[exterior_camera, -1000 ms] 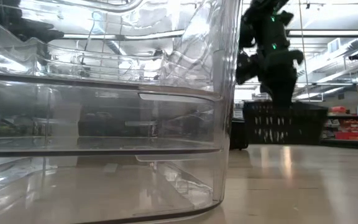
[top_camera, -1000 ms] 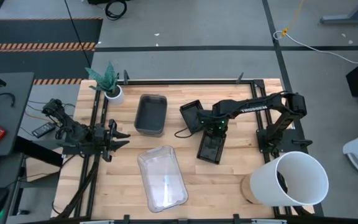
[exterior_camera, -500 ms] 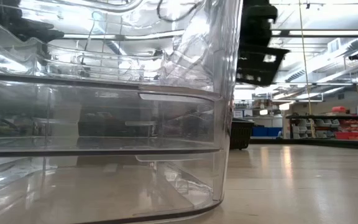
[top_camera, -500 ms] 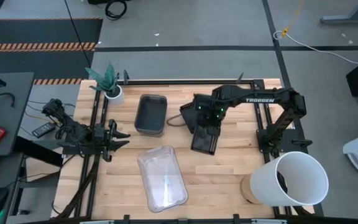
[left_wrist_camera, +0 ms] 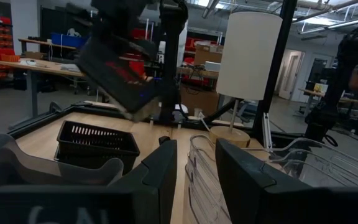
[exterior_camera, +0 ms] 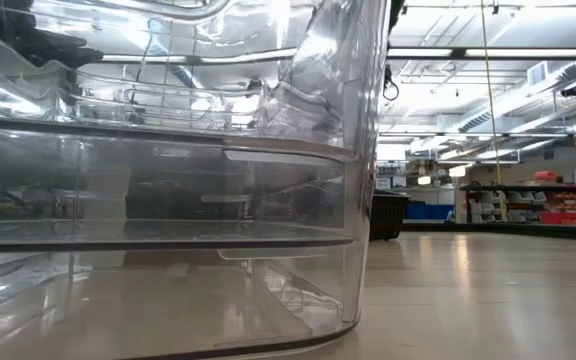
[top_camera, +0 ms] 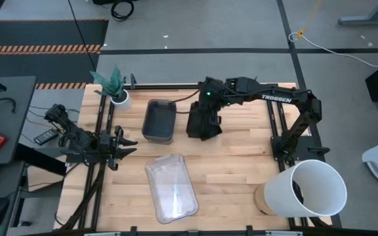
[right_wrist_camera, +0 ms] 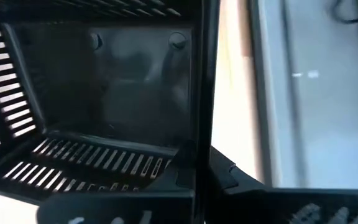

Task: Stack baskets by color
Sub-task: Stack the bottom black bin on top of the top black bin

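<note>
My right gripper (top_camera: 206,110) is shut on a small black slotted basket (top_camera: 201,126), held in the air right of the dark-grey baskets (top_camera: 159,120). In the left wrist view that basket (left_wrist_camera: 120,71) hangs tilted above a second black basket (left_wrist_camera: 98,140), which stands on its bottom on the table. A clear basket (top_camera: 171,187) rests on its bottom near the front edge and fills the low view (exterior_camera: 168,200). My left gripper (top_camera: 125,145) waits open at the table's left edge, its fingers (left_wrist_camera: 194,149) holding nothing. My right gripper pinches one wall of the black basket at its rim (right_wrist_camera: 197,158), one finger inside the basket and one outside. The fingers come from above, slanting down. The basket hangs tilted below them, clear of the table.
A big white lamp (top_camera: 310,190) stands at the front right corner. A small white plant pot (top_camera: 119,98) sits at the far left. Black frame rails (top_camera: 274,131) run along the table's sides. Bare wood lies between the clear basket and the lamp.
My right gripper has risen and swung from the table's middle toward the far left, turning its wrist. The black basket has left the table with it and tipped, and now hangs above the second black basket beside the dark-grey ones.
</note>
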`<control>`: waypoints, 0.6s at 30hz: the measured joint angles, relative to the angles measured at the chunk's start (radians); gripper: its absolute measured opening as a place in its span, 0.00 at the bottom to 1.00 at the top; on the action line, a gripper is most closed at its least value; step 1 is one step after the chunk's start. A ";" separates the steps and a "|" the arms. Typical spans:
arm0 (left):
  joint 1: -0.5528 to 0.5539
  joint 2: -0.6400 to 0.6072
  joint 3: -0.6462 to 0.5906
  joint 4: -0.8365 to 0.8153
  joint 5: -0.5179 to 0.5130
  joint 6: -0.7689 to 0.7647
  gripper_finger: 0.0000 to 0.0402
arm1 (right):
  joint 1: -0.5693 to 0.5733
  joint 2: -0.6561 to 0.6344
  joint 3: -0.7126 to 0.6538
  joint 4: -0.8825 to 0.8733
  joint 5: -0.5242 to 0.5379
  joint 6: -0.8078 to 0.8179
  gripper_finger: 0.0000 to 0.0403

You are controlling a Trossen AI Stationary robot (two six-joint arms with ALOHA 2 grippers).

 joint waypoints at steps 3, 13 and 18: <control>0.000 0.000 0.000 0.000 0.000 0.000 0.29 | -0.002 0.019 -0.001 -0.001 0.104 -0.092 0.01; 0.000 0.000 0.000 0.000 0.000 0.000 0.29 | -0.020 0.103 0.049 -0.130 0.282 -0.275 0.01; 0.000 0.000 0.000 0.000 0.000 0.000 0.29 | -0.011 0.120 0.047 -0.120 0.308 -0.392 0.01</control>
